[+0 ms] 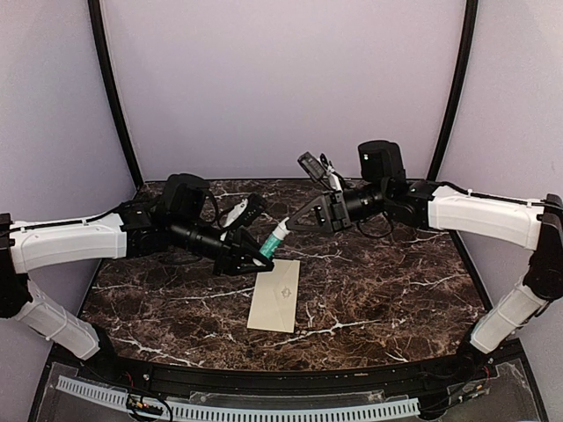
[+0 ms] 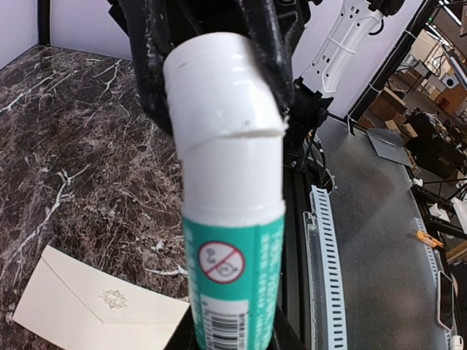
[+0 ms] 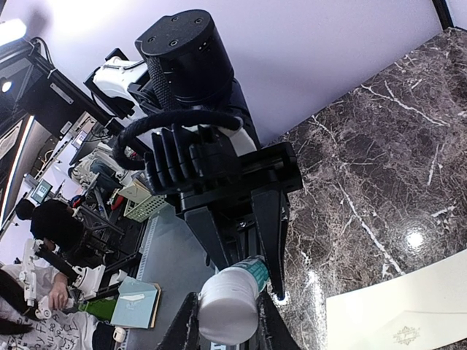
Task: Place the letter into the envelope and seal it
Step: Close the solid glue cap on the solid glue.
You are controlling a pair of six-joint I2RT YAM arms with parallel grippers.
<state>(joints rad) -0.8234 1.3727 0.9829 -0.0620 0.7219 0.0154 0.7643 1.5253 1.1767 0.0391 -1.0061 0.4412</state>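
Your left gripper (image 1: 257, 257) is closed on the green end of a glue stick (image 1: 274, 239). Your right gripper (image 1: 295, 225) is closed on the white cap (image 3: 226, 306) of the same stick, with one finger on each side of it. Both tools have a narrow grip on the one stick, and they hold it up in the air between them. The stick is tilted: the green end sits lower on the left and the white cap sits higher on the right.

The envelope (image 1: 274, 297) lies flat on the dark marble table (image 1: 396, 281), near the middle and just on the near side of your left gripper. The stick is above it and does not touch it. The envelope's pointed flap lies down flat, with a small faint emblem (image 2: 114, 297) near the tip — you cannot tell from here if the flap is stuck down.
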